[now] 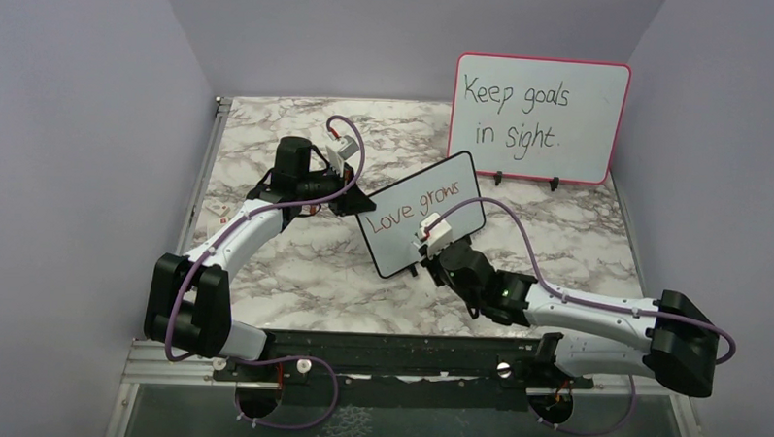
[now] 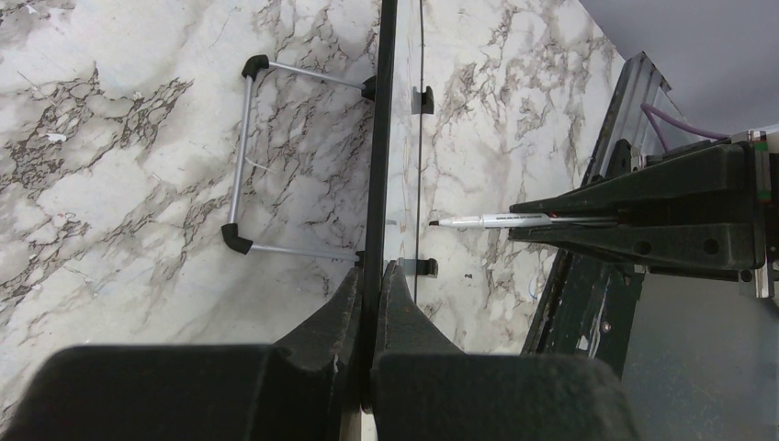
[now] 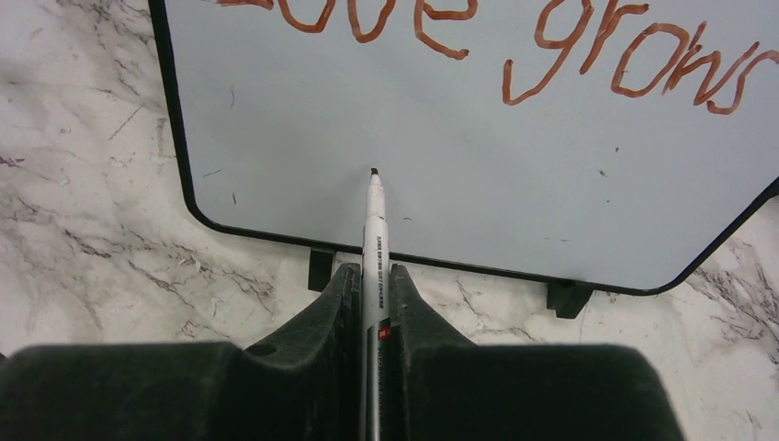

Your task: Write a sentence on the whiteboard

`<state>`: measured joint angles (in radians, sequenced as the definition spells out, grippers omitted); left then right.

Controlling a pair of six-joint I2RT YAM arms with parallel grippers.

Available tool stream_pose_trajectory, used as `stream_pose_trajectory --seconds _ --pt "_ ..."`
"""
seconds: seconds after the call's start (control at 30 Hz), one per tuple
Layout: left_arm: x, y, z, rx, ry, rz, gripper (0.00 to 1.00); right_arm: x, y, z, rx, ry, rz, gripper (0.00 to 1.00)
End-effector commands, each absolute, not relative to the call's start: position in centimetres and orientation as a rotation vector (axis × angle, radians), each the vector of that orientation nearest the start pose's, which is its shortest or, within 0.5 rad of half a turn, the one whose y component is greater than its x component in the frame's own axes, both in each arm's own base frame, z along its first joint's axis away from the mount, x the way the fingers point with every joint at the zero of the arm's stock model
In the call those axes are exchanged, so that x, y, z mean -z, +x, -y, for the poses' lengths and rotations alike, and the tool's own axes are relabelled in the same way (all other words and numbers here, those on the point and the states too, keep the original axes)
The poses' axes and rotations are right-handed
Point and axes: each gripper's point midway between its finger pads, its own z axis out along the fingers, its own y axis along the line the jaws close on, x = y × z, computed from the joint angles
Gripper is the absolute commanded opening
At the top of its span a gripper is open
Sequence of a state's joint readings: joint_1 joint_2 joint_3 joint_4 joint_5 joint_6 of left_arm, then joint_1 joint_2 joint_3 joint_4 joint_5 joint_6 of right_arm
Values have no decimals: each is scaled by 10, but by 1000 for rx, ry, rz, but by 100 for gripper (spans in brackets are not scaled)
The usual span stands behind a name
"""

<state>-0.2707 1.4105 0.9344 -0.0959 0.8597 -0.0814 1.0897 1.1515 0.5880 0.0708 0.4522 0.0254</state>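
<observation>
Right pincer [image 3: 372, 276], nearest the arm bases, is pinching a slim white marker with a dark tip [image 3: 373, 230], its two black fingers pressed against the barrel. The marker points at the bare lower part of the small rectangular whiteboard with a thin black frame and rounded corners [image 1: 402, 243]. In the left wrist view the tip looks just short of the surface, though the angle is too poor to be sure.

The whiteboard is near the middle of the grey-veined white marble worktop [image 1: 294, 264], turned at an angle. Two small black feet show along its lower edge. Reddish-brown handwritten words [image 1: 417, 210] read "Love grows" in one line across the upper part of the whiteboard, above the marker tip.

Beyond, the left pincer [image 2: 372, 276] is pressed together on the whiteboard's black frame at its left edge, seen edge-on between the fingers. A thin silver wire stand with black end caps [image 2: 241, 156] juts from the board's back.

At the far wall a larger pink-framed white board [image 1: 539, 112] stands upright, reading "Keep goals in sight" in black handwriting.
</observation>
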Motion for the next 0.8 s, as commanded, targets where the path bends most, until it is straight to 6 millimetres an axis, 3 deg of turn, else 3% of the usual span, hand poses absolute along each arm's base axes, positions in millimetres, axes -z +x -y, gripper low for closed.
stream_pose_trajectory --seconds 0.0,0.77 --pt "-124 320 193 848 647 -2188 0 -152 236 -267 -214 -686 -1806 0" --pt "-123 321 192 849 640 -2196 0 -143 237 -282 -220 -737 -1819 0"
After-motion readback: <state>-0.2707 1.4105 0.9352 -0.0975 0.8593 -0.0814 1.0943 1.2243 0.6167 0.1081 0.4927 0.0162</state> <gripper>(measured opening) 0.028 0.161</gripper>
